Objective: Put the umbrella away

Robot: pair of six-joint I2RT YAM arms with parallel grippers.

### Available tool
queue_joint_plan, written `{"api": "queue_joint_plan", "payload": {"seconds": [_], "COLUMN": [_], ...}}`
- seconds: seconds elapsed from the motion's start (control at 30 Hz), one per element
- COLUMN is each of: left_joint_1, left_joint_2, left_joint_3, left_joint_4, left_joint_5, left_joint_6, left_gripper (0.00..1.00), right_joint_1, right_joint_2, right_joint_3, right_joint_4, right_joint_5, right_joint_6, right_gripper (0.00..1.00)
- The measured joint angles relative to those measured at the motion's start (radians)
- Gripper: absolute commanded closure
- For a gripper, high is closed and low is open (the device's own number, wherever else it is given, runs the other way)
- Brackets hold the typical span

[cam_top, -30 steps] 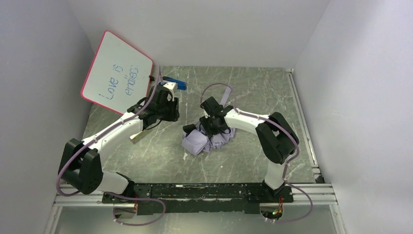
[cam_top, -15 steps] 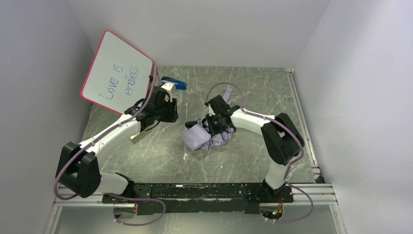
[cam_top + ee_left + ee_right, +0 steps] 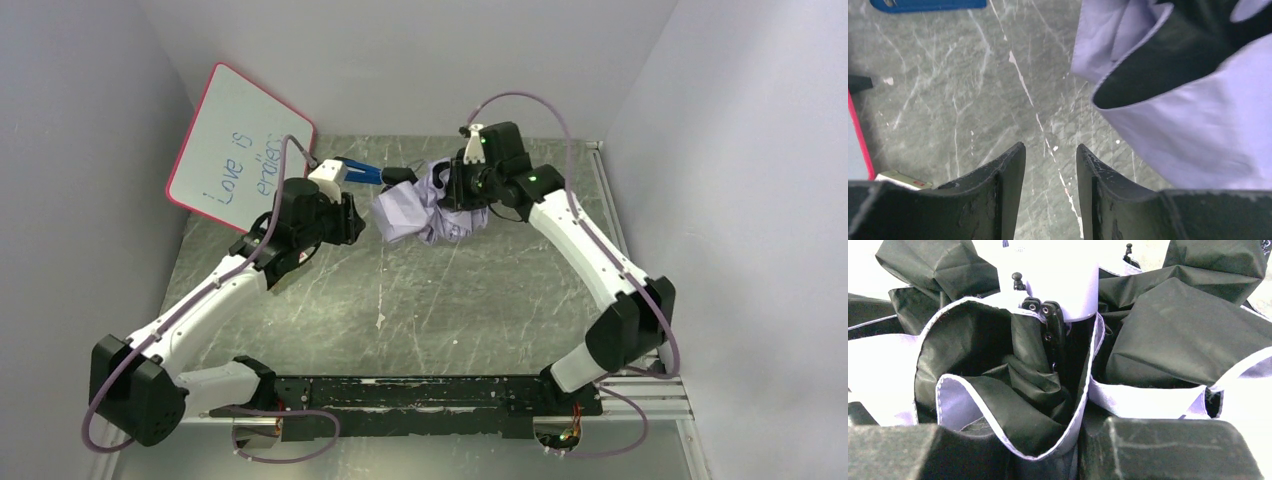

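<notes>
The umbrella (image 3: 425,205) is a crumpled bundle of pale lilac and black fabric, held up off the table near the back. My right gripper (image 3: 462,190) is shut on the umbrella: in the right wrist view its fingers (image 3: 1168,450) pinch the folded fabric (image 3: 1013,405), with black rib ends (image 3: 1050,320) above. My left gripper (image 3: 345,215) is open and empty, just left of the bundle. In the left wrist view its fingertips (image 3: 1018,155) hang over bare table and the lilac fabric (image 3: 1198,130) fills the right side.
A white board with a red rim (image 3: 240,150) leans at the back left. A blue stapler-like object (image 3: 360,170) lies behind my left gripper and shows in the left wrist view (image 3: 928,5). A small tan item (image 3: 280,283) lies under the left arm. Grey walls enclose the table.
My right gripper has lifted the umbrella from the table's middle and carried it toward the back. My left gripper has moved slightly up.
</notes>
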Motion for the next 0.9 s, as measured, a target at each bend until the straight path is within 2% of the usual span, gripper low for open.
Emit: {"api": "queue_joint_plan", "payload": {"seconds": [0.23,0.4,0.57,0.7,0.83,0.9], "left_joint_1": [0.000,0.002,0.002,0.002,0.002,0.002], "left_joint_2": [-0.037,-0.056,-0.125,-0.152,-0.133,-0.097], "left_joint_3": [-0.002,-0.047,-0.237,-0.375,-0.445,-0.446], "left_joint_4": [0.062,0.171,0.422,0.678,0.922,1.016], "left_joint_5": [0.005,0.081,0.212,0.331,0.430,0.480], "left_joint_6": [0.074,0.163,0.244,0.299,0.344,0.364], "left_gripper": [0.50,0.51,0.51,0.47,0.43,0.37], "right_joint_1": [-0.063,-0.129,-0.166,-0.172,-0.176,-0.177], "right_joint_2": [-0.071,-0.089,-0.126,-0.179,-0.217,-0.234], "right_joint_3": [0.077,0.104,0.133,0.134,0.157,0.166], "right_joint_4": [-0.070,-0.116,-0.125,-0.127,-0.155,-0.159], "right_joint_5": [-0.135,-0.235,-0.369,-0.476,-0.550,-0.587], "right_joint_6": [0.041,0.079,0.090,0.080,0.057,0.050], "right_gripper": [1.00,1.00,1.00,1.00,1.00,1.00]}}
